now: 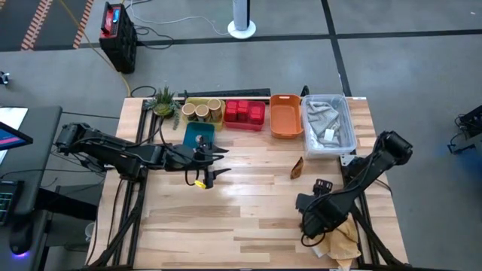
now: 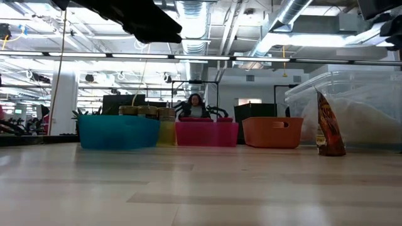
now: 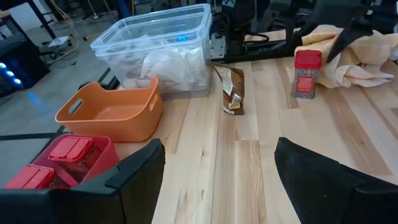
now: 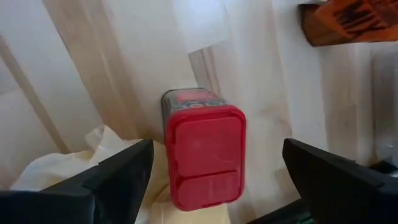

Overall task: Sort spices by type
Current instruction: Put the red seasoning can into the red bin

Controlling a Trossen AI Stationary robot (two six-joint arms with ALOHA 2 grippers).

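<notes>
A red spice box with a red lid (image 4: 205, 155) stands upright on the table beside the tan cloth (image 4: 56, 177). My right gripper (image 4: 214, 165) hangs above it, open, one finger on each side and clear of it. The left wrist view shows the same box (image 3: 306, 73). The thin brown packet (image 1: 297, 167) stands on its lower edge near the clear bin. Tan jars (image 1: 200, 111) sit in the yellow tray and red boxes (image 1: 245, 113) in the red tray. My left gripper (image 1: 213, 162) is open over the table, just near of the teal tray (image 1: 199, 134).
Along the far edge stand the yellow, red and orange trays (image 1: 286, 117) and a clear bin (image 1: 328, 126) holding crumpled material. A small plant (image 1: 163, 100) sits at the far left. The tan cloth (image 1: 343, 245) lies at the near right edge. A person (image 2: 196, 105) sits beyond the table.
</notes>
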